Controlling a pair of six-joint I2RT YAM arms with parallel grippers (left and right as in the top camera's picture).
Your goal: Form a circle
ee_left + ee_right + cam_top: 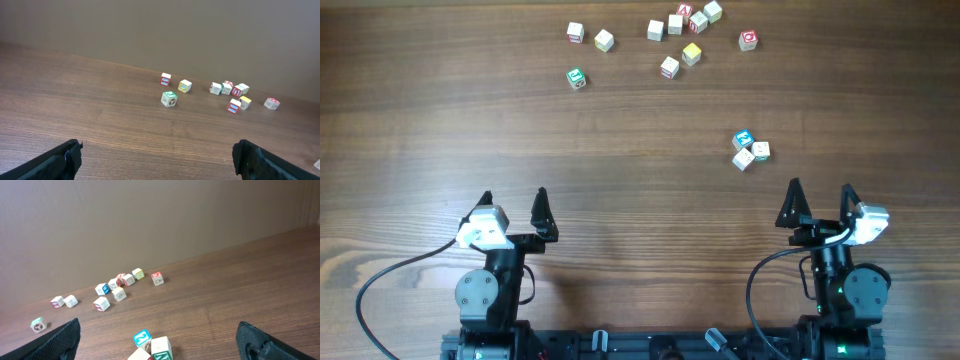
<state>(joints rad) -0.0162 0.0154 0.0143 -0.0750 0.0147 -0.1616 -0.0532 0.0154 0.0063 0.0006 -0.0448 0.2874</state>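
Note:
No circle shows on the table. Three small pale wooden cubes (750, 151) lie in a tight group at the right, one of them with a blue face (743, 139). The right wrist view has this group (152, 349) low in frame, between the fingers and just ahead of them. My right gripper (820, 187) (159, 330) is open and empty, a short way in front of the group. At the near left, my left gripper (513, 196) (157, 150) is open and empty over bare wood.
Several more printed cubes are scattered along the far side of the wooden table (440, 120). Among them are a green-faced cube (577, 77) (169, 98), a yellow one (691, 54) and a red-faced one (748, 40). A plain wall rises behind the table's far edge.

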